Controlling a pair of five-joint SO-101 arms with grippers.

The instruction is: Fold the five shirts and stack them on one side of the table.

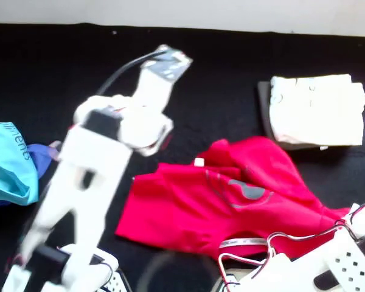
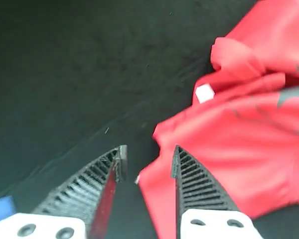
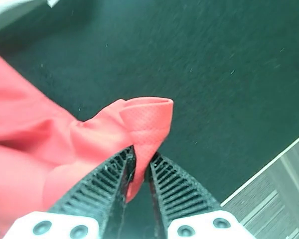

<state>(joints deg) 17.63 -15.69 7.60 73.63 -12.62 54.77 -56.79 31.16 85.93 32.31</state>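
A red shirt [image 1: 231, 201] lies crumpled and partly spread on the black table, with a grey print and a small white tag [image 2: 204, 93] near its collar. My left gripper [image 2: 148, 152] hangs part open well above the shirt's far left edge, one finger over cloth and the other over bare table. My right gripper [image 3: 142, 157] is shut on a raised fold of the red shirt [image 3: 139, 117] near the table's front right. The left arm [image 1: 97, 158] rises from the front left, and the right arm [image 1: 328, 261] sits at the front right corner.
A folded white shirt [image 1: 316, 109] rests on a darker folded one at the back right. A teal shirt [image 1: 9, 164] and a blue one [image 1: 42, 155] are heaped at the left edge. The table's edge [image 3: 269, 174] runs close to the right gripper.
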